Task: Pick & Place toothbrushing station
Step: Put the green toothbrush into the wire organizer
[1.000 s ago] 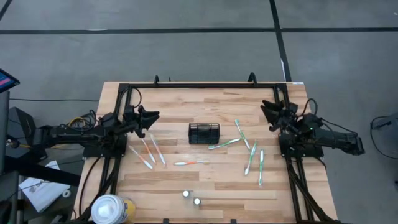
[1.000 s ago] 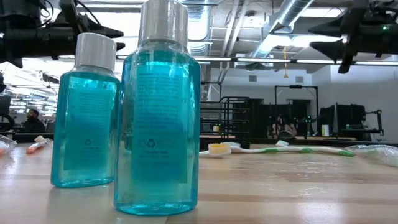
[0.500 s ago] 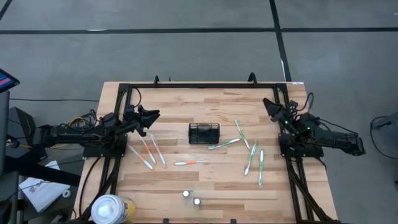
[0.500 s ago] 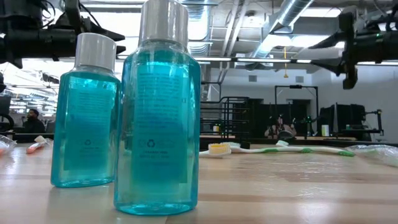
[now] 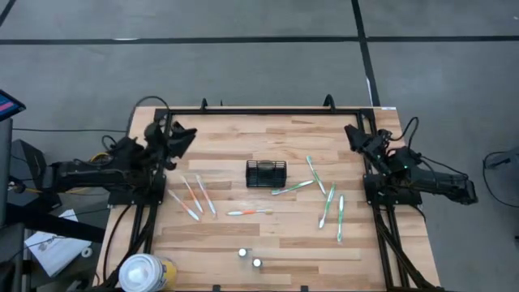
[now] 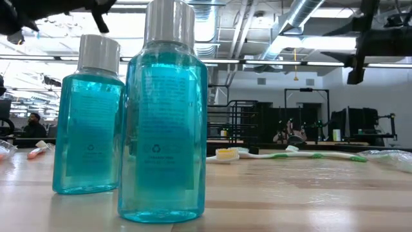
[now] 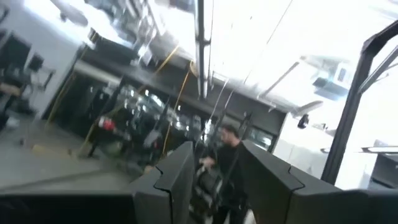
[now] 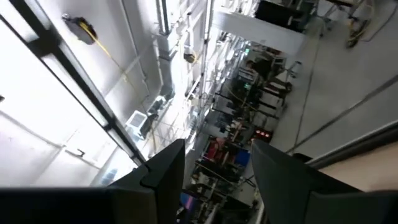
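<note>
Bare wood all around mesh holder (image 5: 266, 173); toothbrushes (image 5: 195, 196) scattered either side; two bottles (image 5: 249, 257) near front edge

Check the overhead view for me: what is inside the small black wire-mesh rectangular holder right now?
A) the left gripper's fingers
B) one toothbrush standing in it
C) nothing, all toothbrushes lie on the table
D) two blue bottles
C: the small black wire-mesh rectangular holder looks empty, while the slim white toothbrushes lie scattered flat on the wooden table on both sides of it.
</note>
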### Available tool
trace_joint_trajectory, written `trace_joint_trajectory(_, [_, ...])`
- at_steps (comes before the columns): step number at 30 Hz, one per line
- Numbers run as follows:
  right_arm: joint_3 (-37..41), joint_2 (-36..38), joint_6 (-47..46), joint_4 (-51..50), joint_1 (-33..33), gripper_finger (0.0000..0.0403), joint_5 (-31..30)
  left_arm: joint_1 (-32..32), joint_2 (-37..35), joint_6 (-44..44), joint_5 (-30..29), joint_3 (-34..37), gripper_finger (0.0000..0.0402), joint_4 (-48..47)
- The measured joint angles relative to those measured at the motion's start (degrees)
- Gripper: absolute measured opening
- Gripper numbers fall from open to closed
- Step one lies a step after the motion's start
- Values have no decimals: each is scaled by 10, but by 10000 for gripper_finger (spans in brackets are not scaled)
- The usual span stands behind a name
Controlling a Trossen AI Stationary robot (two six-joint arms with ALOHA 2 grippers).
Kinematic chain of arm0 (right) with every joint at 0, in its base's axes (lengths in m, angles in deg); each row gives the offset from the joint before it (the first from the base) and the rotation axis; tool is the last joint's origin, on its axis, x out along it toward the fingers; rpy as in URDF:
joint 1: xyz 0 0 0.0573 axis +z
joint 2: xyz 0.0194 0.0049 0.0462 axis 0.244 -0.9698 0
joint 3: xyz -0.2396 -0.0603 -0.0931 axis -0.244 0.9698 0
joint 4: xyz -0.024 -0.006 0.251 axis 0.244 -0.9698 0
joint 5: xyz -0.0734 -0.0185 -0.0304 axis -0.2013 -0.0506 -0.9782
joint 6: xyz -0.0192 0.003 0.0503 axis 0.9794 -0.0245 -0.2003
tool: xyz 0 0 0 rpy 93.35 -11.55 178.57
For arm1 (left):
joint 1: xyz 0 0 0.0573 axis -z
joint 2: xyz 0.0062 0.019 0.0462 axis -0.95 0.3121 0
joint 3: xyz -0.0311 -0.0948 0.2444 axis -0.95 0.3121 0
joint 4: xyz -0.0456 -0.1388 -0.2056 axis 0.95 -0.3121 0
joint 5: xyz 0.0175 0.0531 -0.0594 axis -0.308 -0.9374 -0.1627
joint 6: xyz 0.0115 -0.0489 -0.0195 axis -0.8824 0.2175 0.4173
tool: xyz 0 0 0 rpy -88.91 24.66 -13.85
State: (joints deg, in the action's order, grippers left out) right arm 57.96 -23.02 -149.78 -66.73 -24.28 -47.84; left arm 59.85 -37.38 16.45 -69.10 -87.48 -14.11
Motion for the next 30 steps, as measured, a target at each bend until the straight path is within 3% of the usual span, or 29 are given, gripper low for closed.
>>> trace_joint_trajectory(11, [1, -54, -88, -68, 11, 186, 13, 0, 18, 13, -5, -5, 127, -42])
trace_joint_trajectory(15, [1, -67, -119, -71, 11, 185, 70, 0, 36, 20, 6, -5, 127, -41])
trace_joint_trajectory(20, [1, -95, -183, -78, 15, 178, 73, 0, 56, 24, 7, -5, 127, -41])
trace_joint_trajectory(23, [1, -116, -165, 7, 8, 179, 105, 0, 64, 47, 7, -5, 127, -41])
trace_joint_trajectory(26, [1, -136, -63, 222, 7, 181, 132, -2, 69, 75, 8, -5, 127, -22])
trace_joint_trajectory(28, [-16, -192, 14, 362, 6, 179, 140, -6, 69, 80, 22, -5, 127, 20])
trace_joint_trajectory(30, [-38, -250, 72, 371, 6, 175, 141, -10, 68, 97, 39, -7, 127, 72])
